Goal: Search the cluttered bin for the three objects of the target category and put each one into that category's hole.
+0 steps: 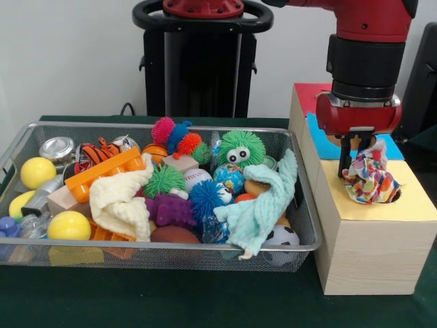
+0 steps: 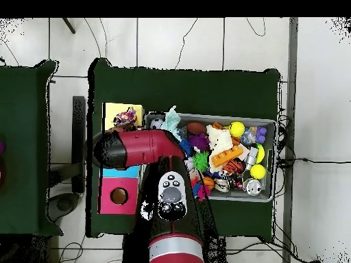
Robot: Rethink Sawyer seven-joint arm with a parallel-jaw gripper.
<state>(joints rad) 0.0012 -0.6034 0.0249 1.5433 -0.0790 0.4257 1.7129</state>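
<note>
My gripper [image 1: 356, 162] hangs over the wooden box [image 1: 369, 253] at the right of the bin, shut on a multicoloured patterned cloth [image 1: 369, 179]. The cloth's lower end rests at the hole in the box's yellow section [image 1: 416, 205]. From overhead the same cloth [image 2: 124, 118] lies on the yellow section [image 2: 131, 109], and the arm [image 2: 137, 148] hides the gripper. Two more cloths lie in the wire bin [image 1: 171, 247]: a cream one [image 1: 123, 201] left of centre and a mint one [image 1: 256, 205] draped over the front right rim.
The bin also holds spiky balls, yellow balls [image 1: 69, 225], an orange block [image 1: 102, 172], a green fuzzy toy [image 1: 240, 147], a small football and metal tins. The box has blue [image 2: 120, 172] and red [image 2: 118, 196] sections behind the yellow one.
</note>
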